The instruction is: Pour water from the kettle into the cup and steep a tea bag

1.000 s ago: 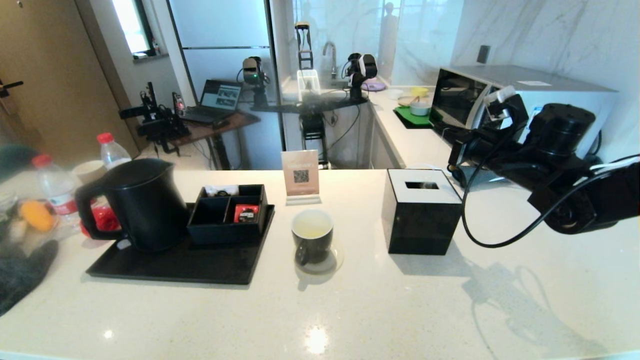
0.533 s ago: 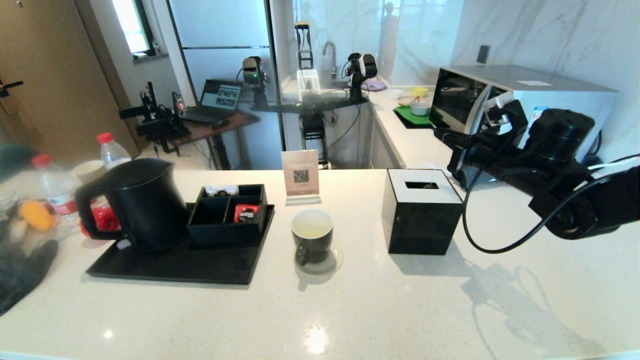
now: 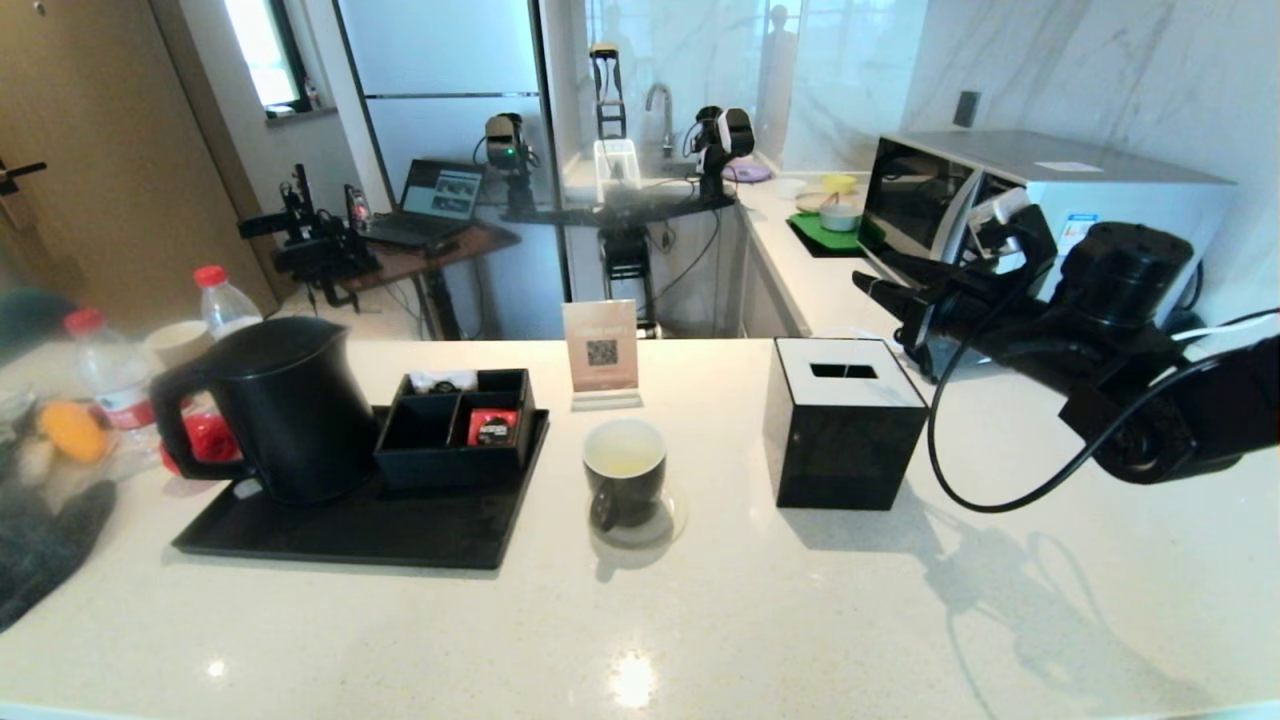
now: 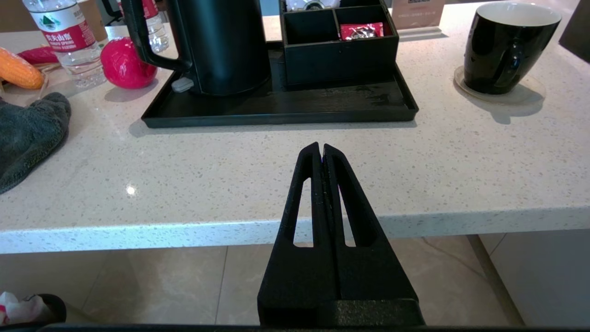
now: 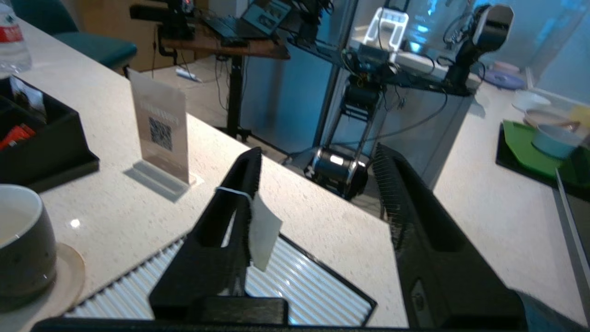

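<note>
The tea bag's mesh body shows in no view; only a small white tag (image 5: 263,230) on a thin string clings to one finger of the right hand (image 5: 318,184). The kettle (image 4: 221,41) is cut off above its handle in the left wrist view, lid and spout out of sight. The cup (image 5: 20,249) is cropped by the right wrist view's edge. The left hand (image 4: 321,152) does not appear in the head view. A dark blurred shape (image 3: 40,550) at the tabletop's (image 3: 640,620) left edge cannot be identified there.
</note>
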### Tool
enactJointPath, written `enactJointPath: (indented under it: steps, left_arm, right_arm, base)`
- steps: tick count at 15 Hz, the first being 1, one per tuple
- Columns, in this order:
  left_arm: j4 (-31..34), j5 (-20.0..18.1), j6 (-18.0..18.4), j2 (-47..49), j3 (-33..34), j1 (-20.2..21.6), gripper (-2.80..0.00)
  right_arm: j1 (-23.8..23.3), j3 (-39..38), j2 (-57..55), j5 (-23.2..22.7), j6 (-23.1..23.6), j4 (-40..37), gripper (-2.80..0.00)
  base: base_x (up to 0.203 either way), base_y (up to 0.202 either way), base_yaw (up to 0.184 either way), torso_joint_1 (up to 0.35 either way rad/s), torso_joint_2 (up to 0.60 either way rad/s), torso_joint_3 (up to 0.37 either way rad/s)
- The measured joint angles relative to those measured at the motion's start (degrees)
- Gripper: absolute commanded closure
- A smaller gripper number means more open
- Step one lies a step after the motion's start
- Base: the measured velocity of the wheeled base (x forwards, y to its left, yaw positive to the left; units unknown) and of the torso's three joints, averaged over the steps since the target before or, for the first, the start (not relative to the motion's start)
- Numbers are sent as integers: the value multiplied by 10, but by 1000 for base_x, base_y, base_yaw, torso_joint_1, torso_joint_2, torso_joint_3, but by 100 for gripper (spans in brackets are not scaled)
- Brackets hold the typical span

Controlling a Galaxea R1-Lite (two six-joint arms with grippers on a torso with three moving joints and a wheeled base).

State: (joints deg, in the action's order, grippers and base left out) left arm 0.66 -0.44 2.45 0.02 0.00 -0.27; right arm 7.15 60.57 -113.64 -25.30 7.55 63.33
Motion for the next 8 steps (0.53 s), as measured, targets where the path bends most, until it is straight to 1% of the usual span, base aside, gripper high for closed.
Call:
enactJointPath:
  steps: [2, 4, 5, 8]
  left_arm:
    - [0, 0, 0, 0, 0, 0, 0]
    - [0, 0, 0, 0, 0, 0, 0]
    - [0, 0, 0, 0, 0, 0, 0]
    - [0, 0, 0, 0, 0, 0, 0]
  right_arm:
    - [-18, -18, -1, 0, 18, 3, -280]
    - [-47, -44, -2, -7, 59, 5, -280]
    - [-60, -53, -1, -14, 72, 6, -280]
    - [-80, -61, -1, -17, 100, 5, -280]
  base:
    - [0, 0, 0, 0, 0, 0]
    - [0, 0, 0, 0, 0, 0]
    - [0, 0, 0, 0, 0, 0]
    - [0, 0, 0, 0, 0, 0]
